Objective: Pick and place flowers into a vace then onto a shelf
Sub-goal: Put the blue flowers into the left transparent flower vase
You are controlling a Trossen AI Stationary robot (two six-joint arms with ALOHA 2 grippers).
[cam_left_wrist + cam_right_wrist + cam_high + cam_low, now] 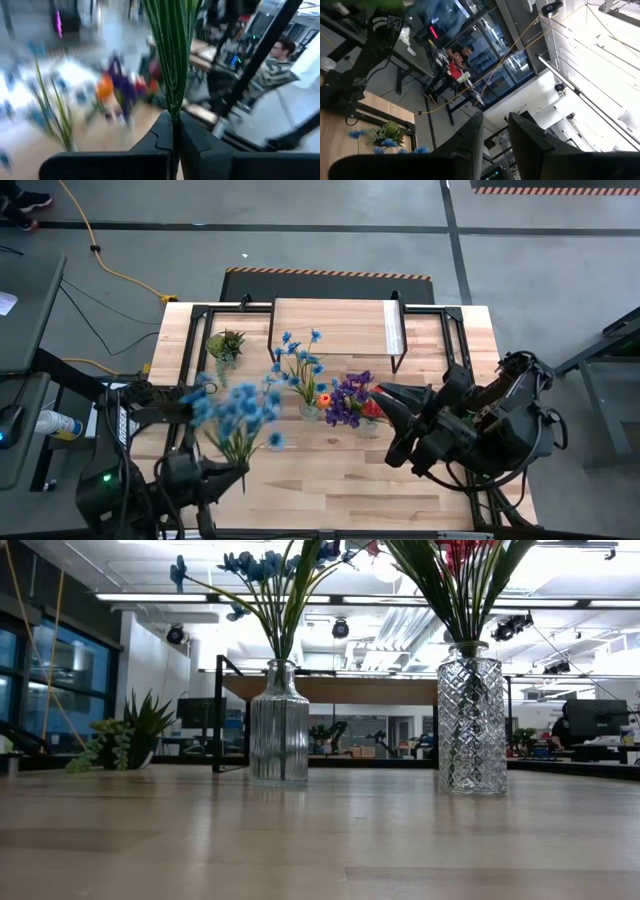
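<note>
blue bunch in hand: a bunch of blue flowers [238, 412] on green stems is held over the near left part of the table [330, 480], blurred in the high view; its stems [174, 55] rise straight up from between the left pincer's fingers in the left wrist view.
left pincer: the left pincer [175, 131] is closed on the green stems of that bunch.
flowers in vases: a second blue bunch with one orange bloom [300, 365] stands in a ribbed glass vase [279, 723]; a red and purple bunch [352, 398] stands in a diamond-cut glass vase [471, 718]. the two vases stand upright near each other at mid-table, apart.
shelf: the shelf [335, 328] sits at the far edge of the table, behind the vases, with a pale strip near its right end.
right pincer: the right pincer [382, 395] hangs just right of the red and purple bunch; its fingers [472, 135] stand a little apart with nothing between them.
potted plant: a small spiky green plant [225, 343] sits at the far left of the table, left of the shelf.
room: a seated person [274, 67] shows beyond the table.
</note>
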